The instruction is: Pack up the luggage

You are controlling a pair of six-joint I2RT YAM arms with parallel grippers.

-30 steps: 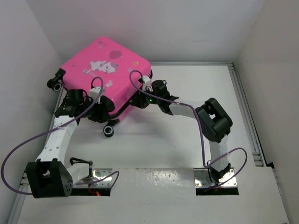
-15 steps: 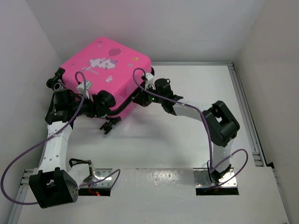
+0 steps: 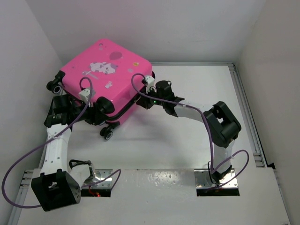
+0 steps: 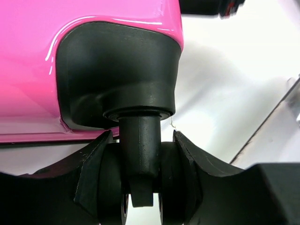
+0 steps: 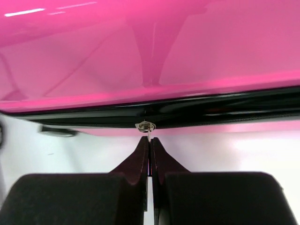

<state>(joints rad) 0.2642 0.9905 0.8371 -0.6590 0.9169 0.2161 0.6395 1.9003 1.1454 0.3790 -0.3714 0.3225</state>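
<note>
The pink luggage (image 3: 105,70) lies flat and zipped at the back left, printed side up. My left gripper (image 3: 103,115) is shut on its front corner wheel (image 3: 108,133). In the left wrist view the fingers (image 4: 93,178) clamp the black twin wheel (image 4: 140,154) under the pink shell (image 4: 93,28). My right gripper (image 3: 142,100) is at the luggage's right edge. In the right wrist view it (image 5: 149,143) is shut on the metal zipper pull (image 5: 146,126), which hangs from the black zipper trim (image 5: 211,105).
White walls enclose the table on the left, back and right; the luggage's left wheel (image 3: 55,86) is close to the left wall. A metal rail (image 3: 246,108) runs along the right side. The arms' mounting plate (image 3: 154,180) spans the near edge.
My left arm has risen a little with its wrist turned, and the luggage has shifted slightly. My right arm has moved slightly to the right. Both grips are unchanged.
</note>
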